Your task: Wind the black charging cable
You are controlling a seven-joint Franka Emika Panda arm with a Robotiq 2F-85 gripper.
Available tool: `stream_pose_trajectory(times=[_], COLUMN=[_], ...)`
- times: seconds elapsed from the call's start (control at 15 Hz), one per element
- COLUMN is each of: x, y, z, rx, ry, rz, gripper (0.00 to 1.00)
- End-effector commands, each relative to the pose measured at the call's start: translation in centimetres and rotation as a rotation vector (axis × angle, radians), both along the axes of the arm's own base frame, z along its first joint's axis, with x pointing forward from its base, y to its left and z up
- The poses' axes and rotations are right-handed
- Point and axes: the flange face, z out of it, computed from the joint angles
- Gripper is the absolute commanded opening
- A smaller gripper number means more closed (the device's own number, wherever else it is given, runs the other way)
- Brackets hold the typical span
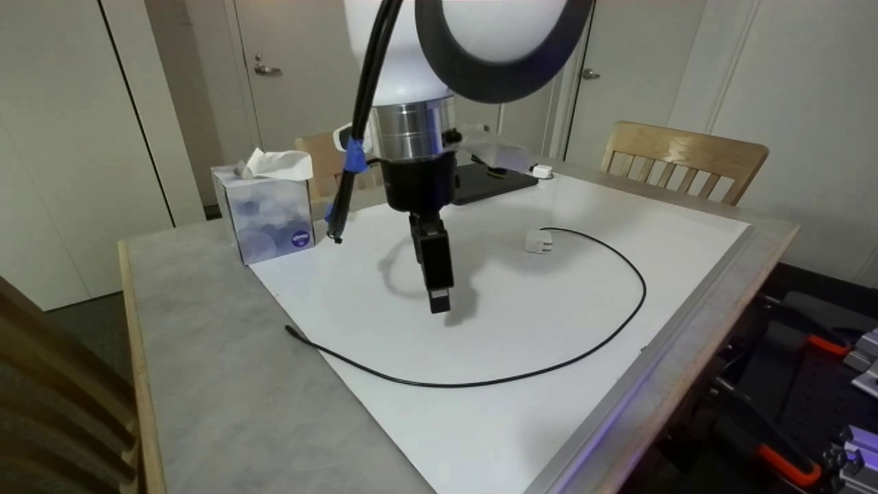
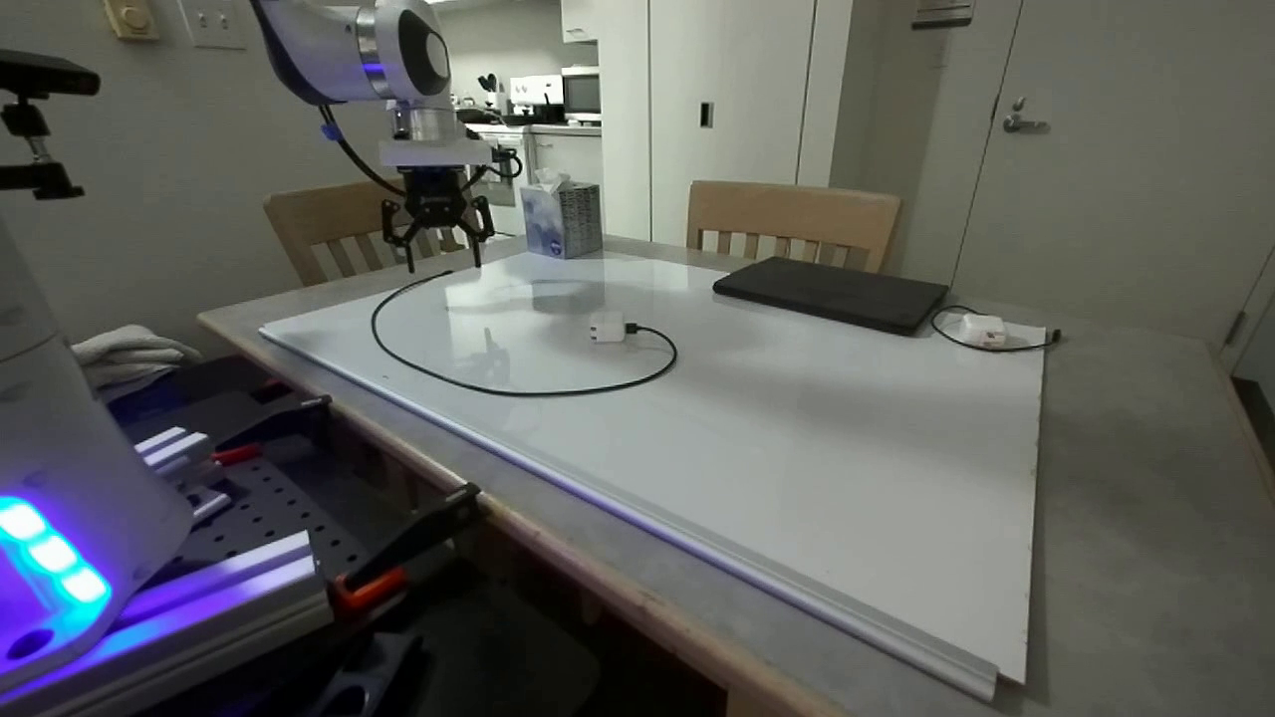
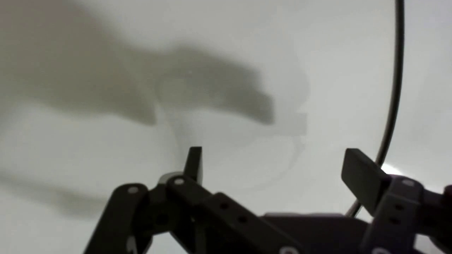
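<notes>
Tabletop point(image 1: 226, 357), whiteboard point(image 1: 521, 315) on it; above, the gripper point(image 2: 443, 267), jaws wide apart, empty. Black charging cable point(image 1: 446, 385) bows toward the tabletop's robot-side edge, tip just past the whiteboard. Pulling it could drag the white plug point(image 1: 538, 241) (nothing seems to anchor it).

Tissue box point(image 2: 563, 221) up in the upper middle in an exterior view, chair point(image 2: 794, 211) to its right, and there's the pad point(image 2: 832, 292), lying just below that chair! White adapter point(image 2: 983, 331) right of the pad, door point(image 2: 1126, 189) upper right, whiteboard point(image 2: 847, 448) across the centre, cloth point(image 2: 127, 351) over at left.
</notes>
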Motion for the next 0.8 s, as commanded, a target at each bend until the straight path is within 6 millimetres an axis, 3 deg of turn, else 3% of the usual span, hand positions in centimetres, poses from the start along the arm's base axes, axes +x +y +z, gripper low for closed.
stream_pose_trajectory(times=[0.0, 0.27, 0.33, 0.73], x=[1.3, 3.0, 2.0, 2.0], y=[0.5, 1.3, 0.6, 1.6], z=[0.2, 0.1, 0.7, 0.6], rx=[0.055, 0.078, 0.075, 0.056], ry=[-0.108, -0.137, -0.122, -0.137], rz=[-0.092, -0.115, -0.117, -0.169], gripper=[1.0, 1.0, 1.0, 1.0])
